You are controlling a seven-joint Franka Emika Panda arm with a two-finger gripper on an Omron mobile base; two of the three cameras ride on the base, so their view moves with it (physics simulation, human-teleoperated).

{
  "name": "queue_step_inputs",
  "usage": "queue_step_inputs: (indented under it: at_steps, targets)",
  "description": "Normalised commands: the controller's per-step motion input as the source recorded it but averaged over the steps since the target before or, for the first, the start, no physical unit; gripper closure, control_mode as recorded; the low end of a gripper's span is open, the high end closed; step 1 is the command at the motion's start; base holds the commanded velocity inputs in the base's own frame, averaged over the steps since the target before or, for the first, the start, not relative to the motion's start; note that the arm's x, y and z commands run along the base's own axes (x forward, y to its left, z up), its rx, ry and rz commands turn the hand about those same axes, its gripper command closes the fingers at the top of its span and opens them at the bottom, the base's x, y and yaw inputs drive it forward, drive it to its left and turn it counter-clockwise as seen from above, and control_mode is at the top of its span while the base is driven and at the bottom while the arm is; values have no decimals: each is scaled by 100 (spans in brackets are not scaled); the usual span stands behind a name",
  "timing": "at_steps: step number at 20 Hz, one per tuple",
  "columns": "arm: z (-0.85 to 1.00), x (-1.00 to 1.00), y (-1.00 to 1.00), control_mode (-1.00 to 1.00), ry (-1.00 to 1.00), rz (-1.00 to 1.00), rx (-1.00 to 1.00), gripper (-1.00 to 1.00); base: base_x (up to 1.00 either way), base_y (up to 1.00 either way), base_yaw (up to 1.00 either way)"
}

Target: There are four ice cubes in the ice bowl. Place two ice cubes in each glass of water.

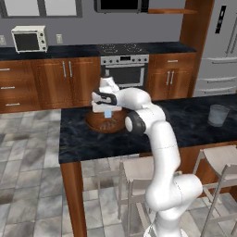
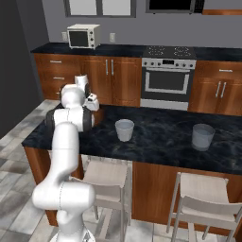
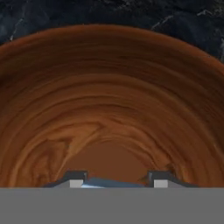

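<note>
The tool (image 1: 108,112) hangs down inside the ice bowl (image 1: 95,121), and a pale blue ice cube (image 1: 108,113) sits between its fingertips. In the hand view the same ice cube shows as a pale blue sliver bridging the gap between the two dark tips just above the bowl's wooden floor, so the tool looks clamped on it, jaws partway in rather than fully together.

The bowl rests on the dark table (image 1: 185,125) directly beneath the tool. The nearer glass of water (image 2: 125,130) stands on the same table off to the tool's right, and the farther glass of water (image 2: 203,136) stands well beyond that, near the far end of the table.

Judging by this, the step in hand is picking a cube out of the bowl. The next move calls for a straight lift clear of the bowl's rim, then a sideways carry until the tool is over a glass, and a release only once the cube hangs inside the glass mouth, since so small a cube could bounce off the rim.
</note>
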Motion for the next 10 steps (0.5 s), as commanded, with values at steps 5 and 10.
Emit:
queue_step_inputs:
  at_steps: [5,10]
  targets:
    - [69,-73,-9,-100,-16,-23,24,100,0,0,0]
    - [55,-100,-37,-100,-26,-19,18,100,0,0,0]
